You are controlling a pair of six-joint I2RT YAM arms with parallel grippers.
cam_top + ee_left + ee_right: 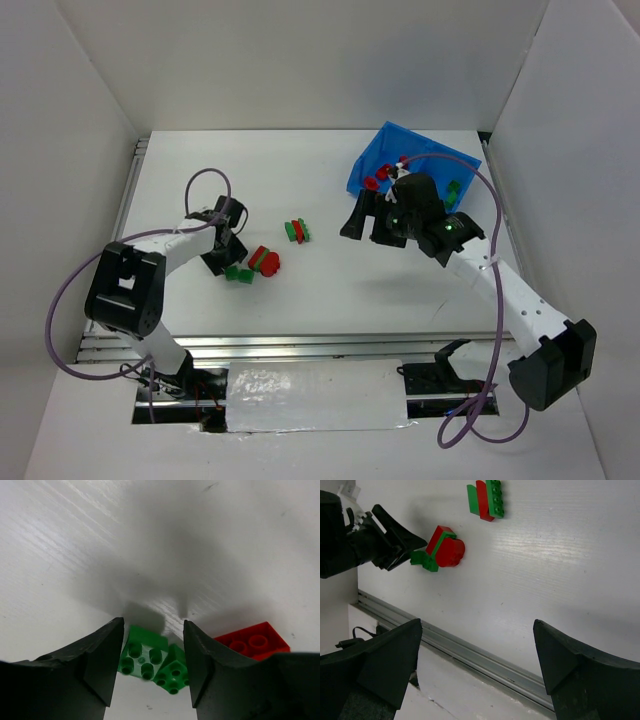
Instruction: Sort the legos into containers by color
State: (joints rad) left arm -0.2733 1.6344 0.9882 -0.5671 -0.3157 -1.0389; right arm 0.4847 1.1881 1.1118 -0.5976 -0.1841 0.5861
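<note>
I hold left gripper (152, 640) parted, straddling green bricks (142, 657) toward near-left table edge, lined up for pinch. Right gripper (477, 627) wide, empty, waiting beside bin (372, 165) at far-right corner.

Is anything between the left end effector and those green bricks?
Nothing visible. The left end effector is open, with the green bricks directly in its gap; a red brick lies beside them, outside it.
</note>
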